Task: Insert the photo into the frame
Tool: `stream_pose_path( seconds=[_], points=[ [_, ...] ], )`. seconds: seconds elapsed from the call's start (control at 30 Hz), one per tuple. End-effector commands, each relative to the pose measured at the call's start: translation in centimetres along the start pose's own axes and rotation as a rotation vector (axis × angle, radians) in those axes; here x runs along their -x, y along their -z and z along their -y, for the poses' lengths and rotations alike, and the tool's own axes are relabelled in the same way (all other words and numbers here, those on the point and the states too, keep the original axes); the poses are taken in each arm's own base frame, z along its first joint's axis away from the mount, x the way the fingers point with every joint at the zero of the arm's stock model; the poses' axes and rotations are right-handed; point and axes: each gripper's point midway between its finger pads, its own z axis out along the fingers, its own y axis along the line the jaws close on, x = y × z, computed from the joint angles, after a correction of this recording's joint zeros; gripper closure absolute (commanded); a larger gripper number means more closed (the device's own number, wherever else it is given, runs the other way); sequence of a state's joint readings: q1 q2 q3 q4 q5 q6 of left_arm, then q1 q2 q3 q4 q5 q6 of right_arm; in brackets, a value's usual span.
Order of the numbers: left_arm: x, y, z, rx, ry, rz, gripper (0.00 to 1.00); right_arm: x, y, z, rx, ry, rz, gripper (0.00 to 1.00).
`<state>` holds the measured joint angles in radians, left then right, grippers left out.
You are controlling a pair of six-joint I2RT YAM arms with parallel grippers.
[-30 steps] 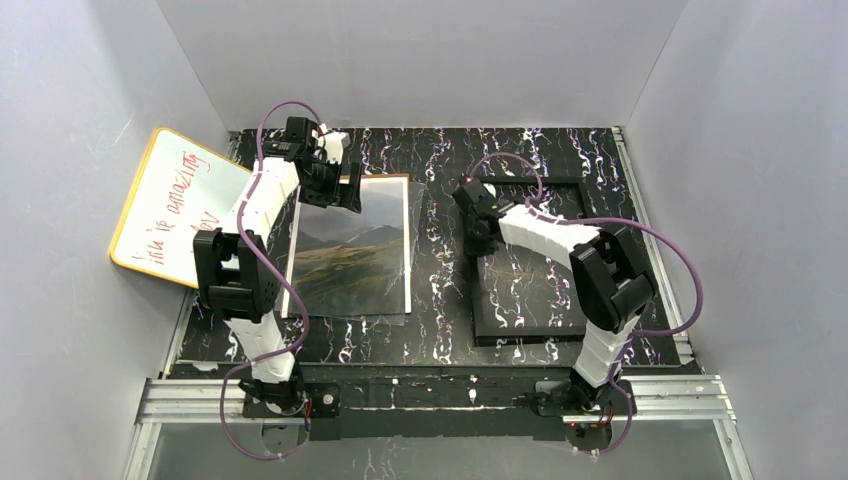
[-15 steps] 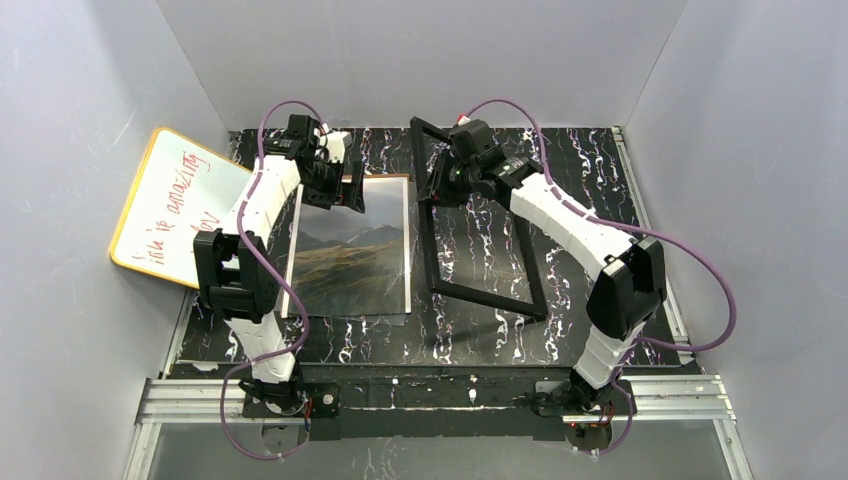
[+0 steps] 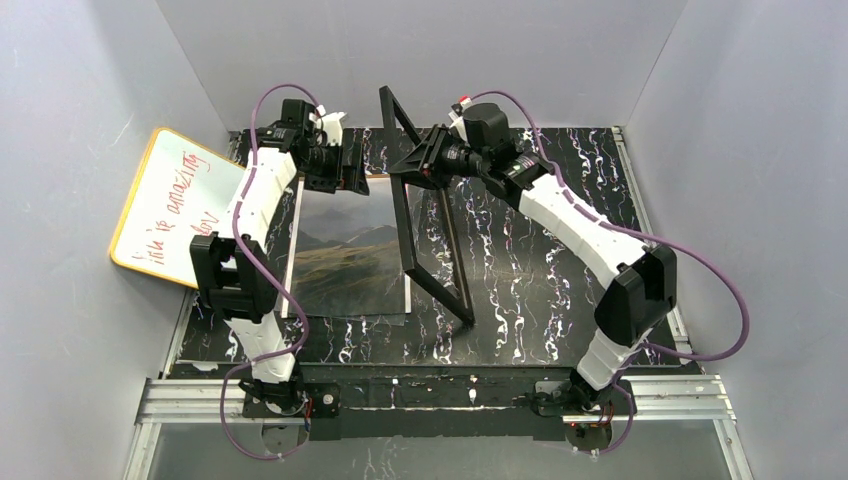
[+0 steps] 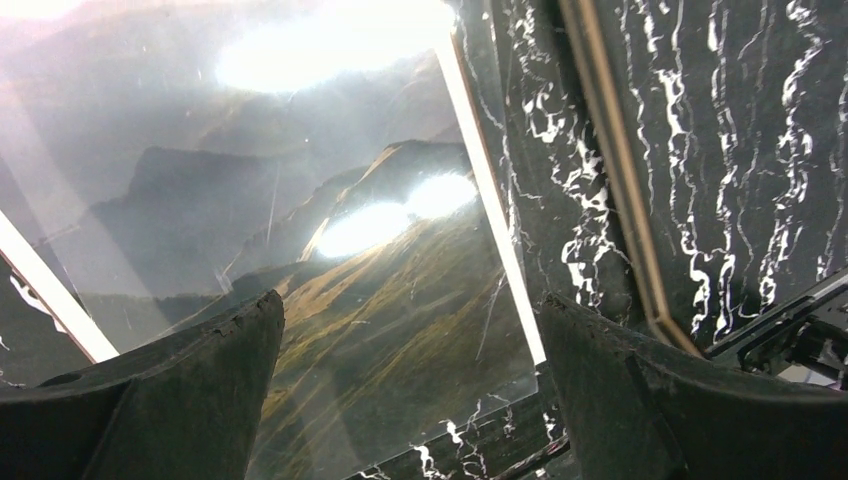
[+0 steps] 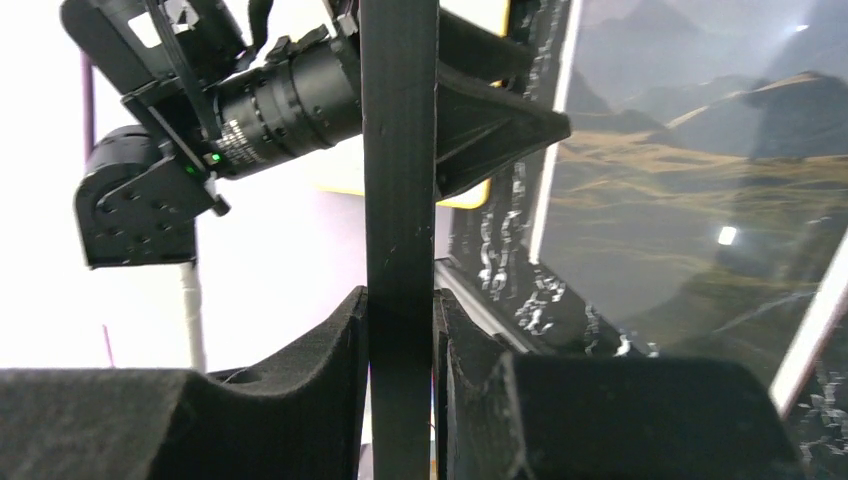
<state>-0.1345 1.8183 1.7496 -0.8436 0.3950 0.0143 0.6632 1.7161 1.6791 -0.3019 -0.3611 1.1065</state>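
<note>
1. Our right end effector [image 3: 418, 165] is clamped on one bar of the frame [image 3: 403, 235]. The wrist view shows the black bar squeezed between both pads [image 5: 320, 370].
2. The frame stands tilted up on edge over the desk [image 3: 540, 270], just right of the photo [image 3: 345, 265].
3. The photo lies flat on the desk's left half.
4. Our left end effector [image 3: 345, 172] hangs over the photo's far edge, fingers [image 4: 180, 390] spread wide, holding nothing.
5. A whiteboard [image 3: 170, 205] leans against the left wall.
</note>
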Motion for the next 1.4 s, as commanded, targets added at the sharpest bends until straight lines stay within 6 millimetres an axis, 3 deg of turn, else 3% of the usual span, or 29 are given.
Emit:
stream_pose_path(
  seconds=[0.0,0.27,0.53,0.63,0.77,1.1,1.23,1.37],
  points=[
    [2.4,2.5,3.0,-0.062,0.010,0.073,0.02,1.3,4.6,-7.6,0.302,-0.010,0.046,0.95],
    [6.0,2.2,6.1,-0.059,-0.006,0.157,0.02,2.1,6.1,-5.3,0.326,-0.088,0.046,0.88],
    [8.8,0.8,10.7,-0.033,-0.085,0.223,0.02,1.8,7.1,-1.5,0.266,-0.116,0.006,0.54],
    [9.2,0.0,11.7,-0.017,-0.119,0.227,0.02,2.1,7.7,-0.7,0.191,-0.071,0.017,0.41],
    [9.6,-0.8,12.9,-0.023,-0.130,0.232,0.02,2.5,8.6,0.8,0.040,0.017,0.037,0.30],
    [9.5,-2.0,14.4,-0.020,-0.178,0.223,0.02,4.1,11.7,3.5,-0.250,0.238,0.090,0.28],
    [9.4,-2.3,14.7,-0.024,-0.191,0.220,0.02,3.7,12.1,4.1,-0.283,0.274,0.057,0.29],
    [9.5,-2.8,15.6,-0.025,-0.222,0.222,0.02,3.6,12.4,3.5,-0.267,0.299,0.046,0.30]
  ],
)
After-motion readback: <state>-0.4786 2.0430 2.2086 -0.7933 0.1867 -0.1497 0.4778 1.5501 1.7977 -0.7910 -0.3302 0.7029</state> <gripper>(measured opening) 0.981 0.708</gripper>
